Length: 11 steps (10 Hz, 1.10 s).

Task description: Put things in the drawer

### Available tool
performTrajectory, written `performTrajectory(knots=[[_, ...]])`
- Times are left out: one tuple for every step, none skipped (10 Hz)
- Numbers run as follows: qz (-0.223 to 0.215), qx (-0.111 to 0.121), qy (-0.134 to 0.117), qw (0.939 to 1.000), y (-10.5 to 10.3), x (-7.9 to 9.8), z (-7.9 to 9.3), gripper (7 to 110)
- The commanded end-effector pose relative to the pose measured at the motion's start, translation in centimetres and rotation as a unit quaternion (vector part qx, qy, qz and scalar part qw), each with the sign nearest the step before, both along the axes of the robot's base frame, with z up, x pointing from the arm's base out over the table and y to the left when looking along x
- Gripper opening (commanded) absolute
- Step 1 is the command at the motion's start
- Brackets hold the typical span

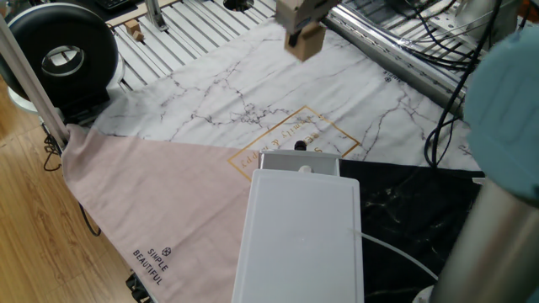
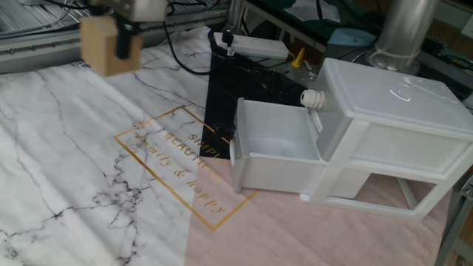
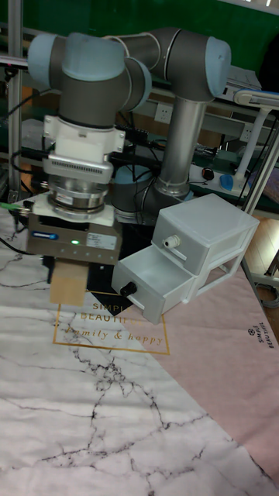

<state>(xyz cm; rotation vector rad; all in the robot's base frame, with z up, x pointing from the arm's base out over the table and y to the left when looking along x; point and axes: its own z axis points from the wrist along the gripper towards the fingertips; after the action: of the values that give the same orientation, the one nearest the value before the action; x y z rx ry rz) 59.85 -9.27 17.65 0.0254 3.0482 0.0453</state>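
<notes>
Tall fixed view: the small light-brown wooden cube (image 3: 68, 284) is gripped in the pincer (image 3: 70, 273) and carried clear of the marble-patterned cloth (image 3: 93, 403) on the bench. The white plastic drawer unit (image 3: 203, 236) stands off to one side of the pincer and lower, its lower tray (image 2: 277, 144) pulled out and empty. The cube is best kept high until centred over that tray — then lowered inside the walls before release, well behind the small dark knob (image 3: 130, 290).

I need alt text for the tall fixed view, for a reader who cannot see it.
A UR5 arm's gripper holds a small wooden cube above a marble-print cloth. To its right, a white plastic drawer unit stands with its lower drawer pulled open.
</notes>
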Motion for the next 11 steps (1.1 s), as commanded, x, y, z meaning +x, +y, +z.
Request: performTrajectory(knots=[[-0.066,0.037,0.034,0.9966,4.6,-2.2,-0.4,7],[-0.060,0.027,0.021,0.9976,4.3,-1.4,-0.5,7],[-0.043,0.002,0.003,0.9991,3.1,-0.6,-0.5,7],[-0.006,-0.045,-0.032,0.9985,1.0,1.0,-0.3,7],[0.017,-0.057,-0.049,0.9970,0.5,1.9,-0.1,7],[0.018,-0.039,-0.039,0.9983,1.4,1.4,-0.3,7],[0.026,-0.043,-0.025,0.9984,1.2,0.7,-0.4,7],[0.027,-0.031,-0.026,0.9988,1.8,0.7,-0.4,7],[0.033,-0.014,-0.034,0.9988,2.7,1.1,-0.3,7],[0.030,0.006,-0.032,0.9990,3.7,1.0,-0.3,7],[0.022,0.021,-0.033,0.9990,4.4,1.0,-0.3,7]])
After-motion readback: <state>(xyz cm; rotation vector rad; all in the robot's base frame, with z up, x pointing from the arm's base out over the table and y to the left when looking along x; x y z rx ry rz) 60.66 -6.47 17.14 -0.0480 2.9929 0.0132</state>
